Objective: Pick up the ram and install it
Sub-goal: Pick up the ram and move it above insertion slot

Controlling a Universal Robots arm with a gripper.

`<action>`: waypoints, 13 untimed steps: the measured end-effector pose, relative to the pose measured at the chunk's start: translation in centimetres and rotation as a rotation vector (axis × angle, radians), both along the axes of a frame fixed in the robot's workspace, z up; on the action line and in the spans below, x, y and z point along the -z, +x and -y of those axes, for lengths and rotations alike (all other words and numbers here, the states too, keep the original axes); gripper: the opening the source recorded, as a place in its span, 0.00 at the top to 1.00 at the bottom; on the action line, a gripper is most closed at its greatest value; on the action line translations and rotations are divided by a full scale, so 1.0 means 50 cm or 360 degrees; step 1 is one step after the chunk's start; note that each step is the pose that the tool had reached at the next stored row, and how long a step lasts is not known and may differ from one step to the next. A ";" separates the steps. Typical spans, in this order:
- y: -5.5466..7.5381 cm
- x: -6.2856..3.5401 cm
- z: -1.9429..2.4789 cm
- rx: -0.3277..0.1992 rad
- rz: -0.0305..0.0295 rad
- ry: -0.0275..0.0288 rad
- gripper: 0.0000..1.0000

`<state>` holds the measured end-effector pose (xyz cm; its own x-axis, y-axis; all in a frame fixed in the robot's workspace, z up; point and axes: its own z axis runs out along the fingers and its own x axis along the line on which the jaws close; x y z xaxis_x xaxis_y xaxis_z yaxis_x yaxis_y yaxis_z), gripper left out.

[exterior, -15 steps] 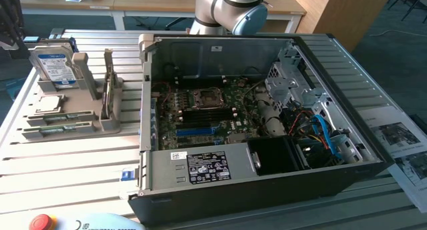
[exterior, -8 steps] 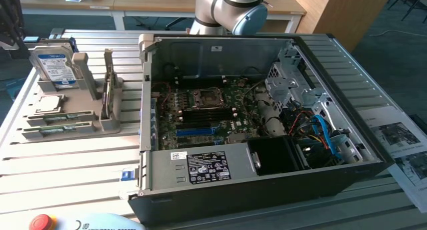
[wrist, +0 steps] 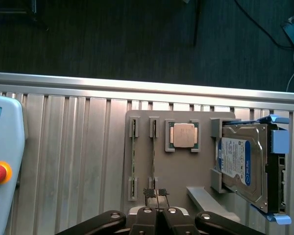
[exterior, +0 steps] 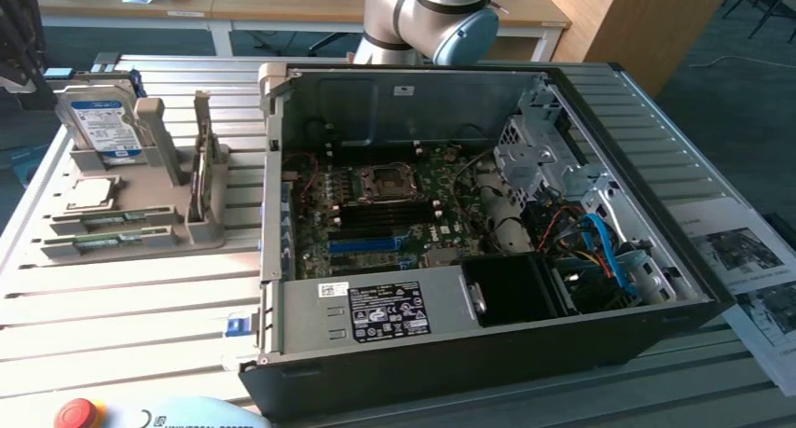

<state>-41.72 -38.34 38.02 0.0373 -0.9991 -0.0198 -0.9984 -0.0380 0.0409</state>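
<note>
Jaws pressed together, nothing pinched. You see the gripper (wrist: 156,192) hanging above the grey holder (wrist: 179,169) on the slatted tabletop (wrist: 68,156). The ram (wrist: 153,156) stands on edge in its holder slot, in line with the jaw tips, with a second ram stick (wrist: 133,156) just beside it. The processor chip (wrist: 183,134) and hard drive (wrist: 237,164) sit in the same holder. The open PC case (exterior: 498,353) stands to the exterior view's right of the holder.

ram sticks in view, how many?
2. Both stand on edge in the grey holder, side by side: one ram stick by the holder's edge, the other between it and the processor chip, nearest the gripper. Any inside the PC case may be hidden.
</note>
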 end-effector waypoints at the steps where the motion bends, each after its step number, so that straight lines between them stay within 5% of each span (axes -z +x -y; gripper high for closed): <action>1: 0.000 0.000 0.0000 0.0000 0.00002 0.00000 0.90; 13: 0.000 0.004 -0.0002 0.0000 0.00001 -0.00029 0.90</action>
